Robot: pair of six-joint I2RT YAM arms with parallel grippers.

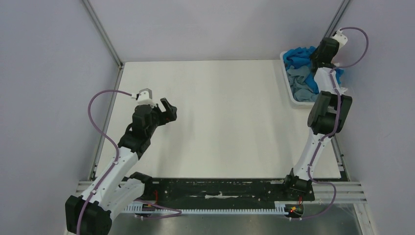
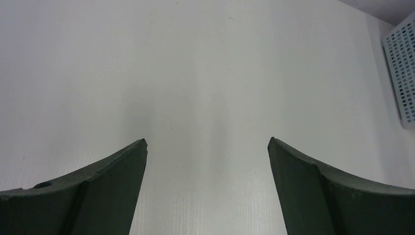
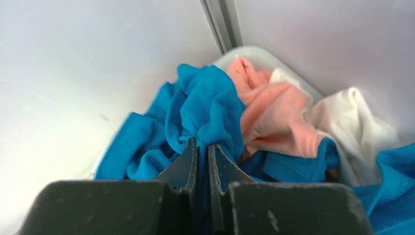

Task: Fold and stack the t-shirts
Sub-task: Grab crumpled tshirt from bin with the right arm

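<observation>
A white basket (image 1: 289,93) at the table's back right holds a crumpled pile of t-shirts. In the right wrist view I see a bright blue t-shirt (image 3: 205,110) on top, a pink one (image 3: 274,120) and a white one (image 3: 352,115) beside it. My right gripper (image 3: 203,144) is over the basket, shut on a fold of the bright blue t-shirt (image 1: 297,56). My left gripper (image 1: 169,108) is open and empty, hovering over the bare white table at the left; its fingers (image 2: 117,186) stand wide apart.
The white table (image 1: 220,117) stretches between the arms. The basket's perforated wall (image 2: 401,68) shows at the right edge of the left wrist view. Metal frame posts (image 1: 103,32) stand at the back corners, and a black rail (image 1: 220,188) runs along the near edge.
</observation>
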